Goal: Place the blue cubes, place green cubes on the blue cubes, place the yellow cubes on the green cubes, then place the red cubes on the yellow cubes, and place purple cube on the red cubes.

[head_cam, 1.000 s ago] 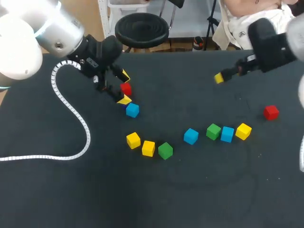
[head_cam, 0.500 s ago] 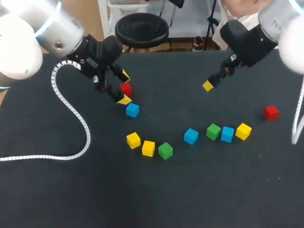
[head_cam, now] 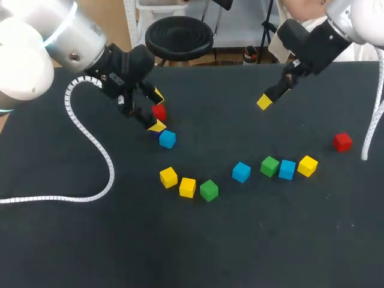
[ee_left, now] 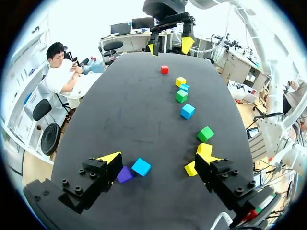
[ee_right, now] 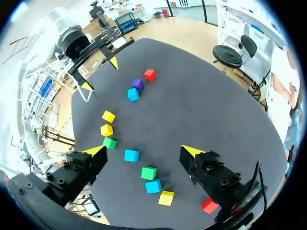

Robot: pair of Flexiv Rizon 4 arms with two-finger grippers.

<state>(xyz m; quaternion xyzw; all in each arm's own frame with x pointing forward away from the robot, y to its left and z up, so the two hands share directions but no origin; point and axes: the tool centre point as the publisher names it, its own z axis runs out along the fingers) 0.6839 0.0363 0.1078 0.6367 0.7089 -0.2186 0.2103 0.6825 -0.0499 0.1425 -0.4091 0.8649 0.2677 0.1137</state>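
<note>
Blue cubes, unstacked, on the dark table (head_cam: pixel 72 240). The first blue cube (head_cam: pixel 167 139) lies beside a purple cube (ee_left: pixel 124 174), both seen between the wide-spread, empty fingers of the left gripper (ee_left: pixel 158 162). This gripper hides the purple cube from the head view. A red cube (head_cam: pixel 159 111) sits close by. The second blue cube (head_cam: pixel 241 172) stands alone in the curved row. The third blue cube (head_cam: pixel 287 169) is flanked by a green cube (head_cam: pixel 270 165) and a yellow cube (head_cam: pixel 307 165). The right gripper (ee_right: pixel 144 152), also spread and empty, hangs above the table.

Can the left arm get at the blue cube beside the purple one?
Probably yes: the left gripper is open with the blue cube below its fingers and nothing on top of it, though the purple cube sits close beside it.
</note>
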